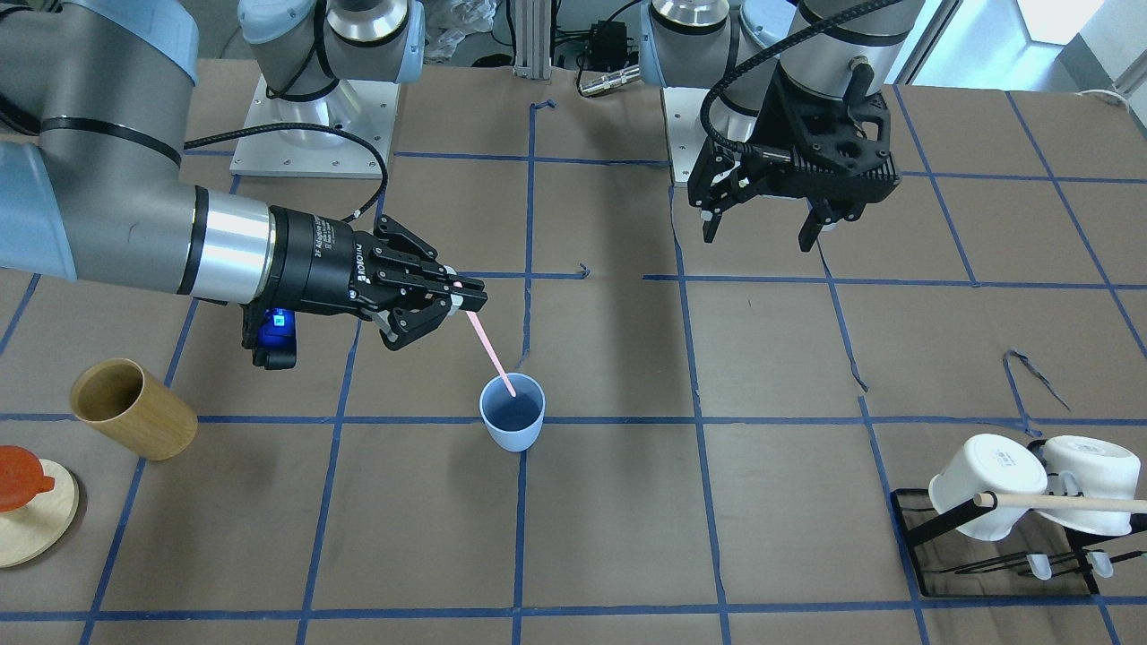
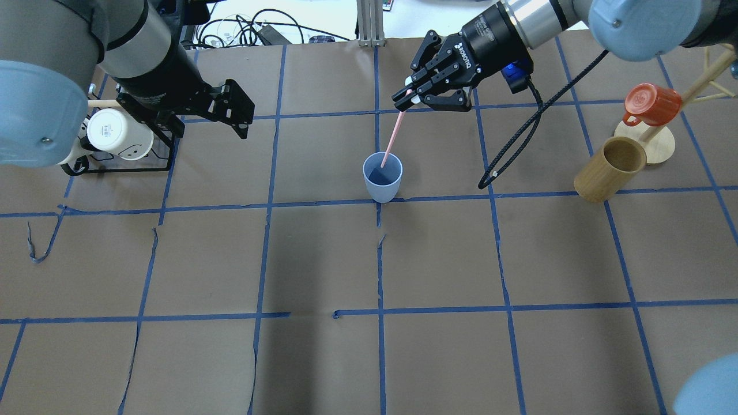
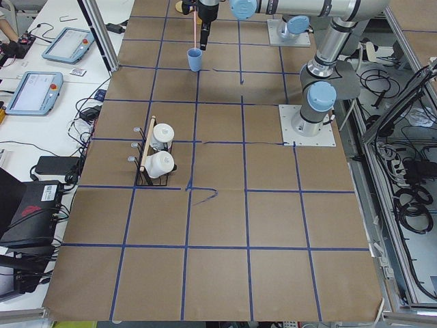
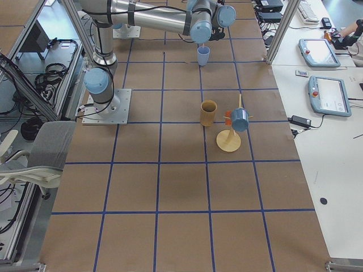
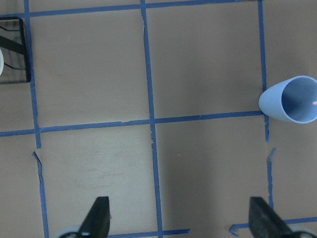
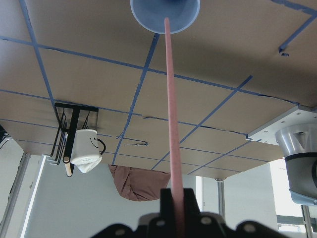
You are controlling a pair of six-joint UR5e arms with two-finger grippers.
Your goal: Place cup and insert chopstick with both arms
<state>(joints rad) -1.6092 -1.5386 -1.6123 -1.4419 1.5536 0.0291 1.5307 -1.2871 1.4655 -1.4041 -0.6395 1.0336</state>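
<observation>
Exterior front-facing: right gripper (image 1: 468, 298) fingers clamped on the chopstick (image 1: 491, 349) at its upper end; its lower tip sits inside the cup (image 1: 513, 436), which stands upright on a blue tape line (image 1: 627, 419).
Overhead exterior: left gripper (image 2: 236, 112) hangs empty with fingers spread, well apart from the cup.
Left wrist-mounted: fingertips (image 5: 99, 213) apart, table (image 5: 198, 173) showing between them; cup at the right edge.
Right wrist-mounted: chopstick slants from the closed fingers into the cup's mouth.
</observation>
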